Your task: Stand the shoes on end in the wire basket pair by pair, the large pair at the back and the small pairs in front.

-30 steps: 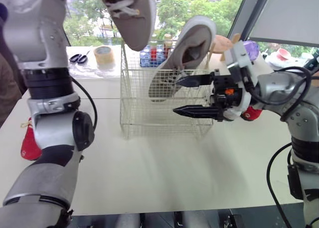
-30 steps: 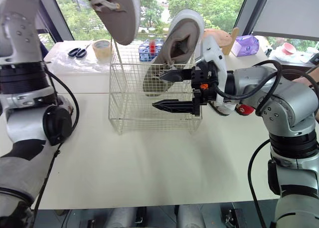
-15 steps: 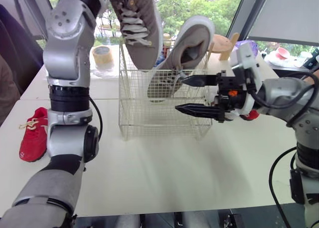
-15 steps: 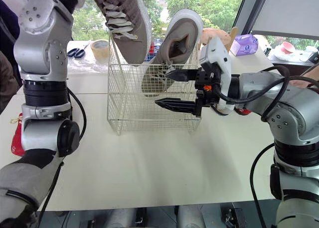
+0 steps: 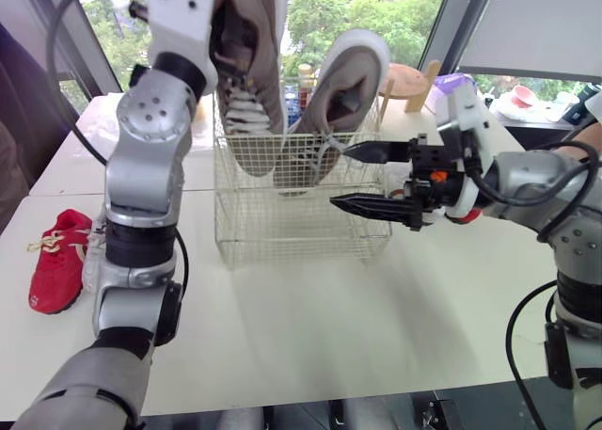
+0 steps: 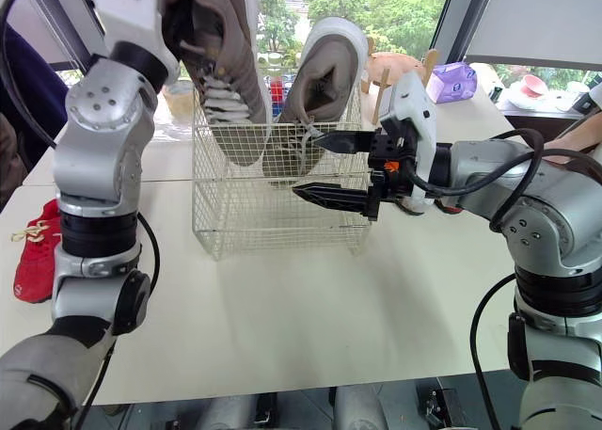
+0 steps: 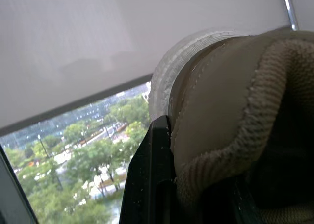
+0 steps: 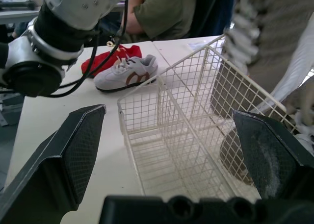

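Observation:
A wire basket [image 5: 301, 234] stands mid-table. One large tan shoe [image 5: 346, 96] stands on end in its back right part, leaning, heel above the rim. My left gripper [image 7: 191, 150] is shut on the heel collar of the second large tan shoe [image 5: 252, 101]. That shoe hangs toe down, with the toe inside the basket's back left part. My right gripper [image 5: 340, 176] is open beside the basket's right wall, holding nothing. A small red shoe [image 5: 58, 261] lies at the table's left. A small white shoe [image 8: 126, 72] lies beside it.
A purple box [image 5: 451, 82], a wooden stool [image 5: 409, 80] and a blue rack sit behind the basket by the window. A person in a green shirt [image 8: 167, 13] sits beyond the table's left end. The table in front of the basket is bare.
My left arm has brought the held tan shoe down from above the basket, turning it toe down into the back left part. The right gripper has stayed open in place.

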`<state>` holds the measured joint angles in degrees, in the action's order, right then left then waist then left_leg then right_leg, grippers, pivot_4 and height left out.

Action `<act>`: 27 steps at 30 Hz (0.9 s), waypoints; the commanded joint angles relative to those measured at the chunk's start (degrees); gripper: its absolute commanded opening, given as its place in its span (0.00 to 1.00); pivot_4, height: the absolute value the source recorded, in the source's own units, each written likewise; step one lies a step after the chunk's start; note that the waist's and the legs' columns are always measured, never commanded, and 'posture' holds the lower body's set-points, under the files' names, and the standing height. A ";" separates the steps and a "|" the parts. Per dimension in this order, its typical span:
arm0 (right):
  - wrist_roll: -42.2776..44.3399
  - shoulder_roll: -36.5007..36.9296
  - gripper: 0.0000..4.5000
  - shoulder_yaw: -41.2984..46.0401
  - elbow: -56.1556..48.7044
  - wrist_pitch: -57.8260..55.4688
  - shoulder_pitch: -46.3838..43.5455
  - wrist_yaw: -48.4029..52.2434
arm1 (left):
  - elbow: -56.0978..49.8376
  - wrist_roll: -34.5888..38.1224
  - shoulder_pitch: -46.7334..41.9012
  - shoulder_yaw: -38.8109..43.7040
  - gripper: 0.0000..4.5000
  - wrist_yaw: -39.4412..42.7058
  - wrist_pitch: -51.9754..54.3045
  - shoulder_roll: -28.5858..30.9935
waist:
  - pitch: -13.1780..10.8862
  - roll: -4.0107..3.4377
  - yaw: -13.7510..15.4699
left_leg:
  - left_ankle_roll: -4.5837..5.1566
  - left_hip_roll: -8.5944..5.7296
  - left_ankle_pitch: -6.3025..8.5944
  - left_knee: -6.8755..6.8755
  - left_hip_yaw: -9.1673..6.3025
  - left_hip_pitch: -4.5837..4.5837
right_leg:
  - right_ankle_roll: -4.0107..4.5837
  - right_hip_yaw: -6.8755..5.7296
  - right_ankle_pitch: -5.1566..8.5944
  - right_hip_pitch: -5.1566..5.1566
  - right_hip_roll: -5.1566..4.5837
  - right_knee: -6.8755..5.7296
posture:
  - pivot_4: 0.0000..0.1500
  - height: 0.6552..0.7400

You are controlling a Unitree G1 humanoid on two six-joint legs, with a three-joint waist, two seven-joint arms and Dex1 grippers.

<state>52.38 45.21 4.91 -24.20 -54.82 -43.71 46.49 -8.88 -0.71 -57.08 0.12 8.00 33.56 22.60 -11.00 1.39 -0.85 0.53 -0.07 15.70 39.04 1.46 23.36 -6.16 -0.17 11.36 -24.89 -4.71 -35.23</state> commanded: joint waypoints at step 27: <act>-7.46 -5.38 1.00 21.21 16.92 13.87 11.28 -16.29 | -24.33 59.85 30.82 41.20 0.96 20.67 43.30 2.45 | 0.59 -0.81 0.30 | 0.13 -0.01 0.08 0.08 -0.03 -0.03 | 0.01 0.02 0.02 0.18 -0.04 0.11 | 1.00 1.00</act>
<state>48.72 39.97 23.67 -9.21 -45.64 -33.11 32.01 -31.39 48.65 -27.73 37.95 25.66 73.37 24.80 -10.41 0.58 -0.55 0.66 -0.08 15.78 39.13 1.44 23.31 -6.14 -0.15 11.39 -24.69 -4.76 -35.13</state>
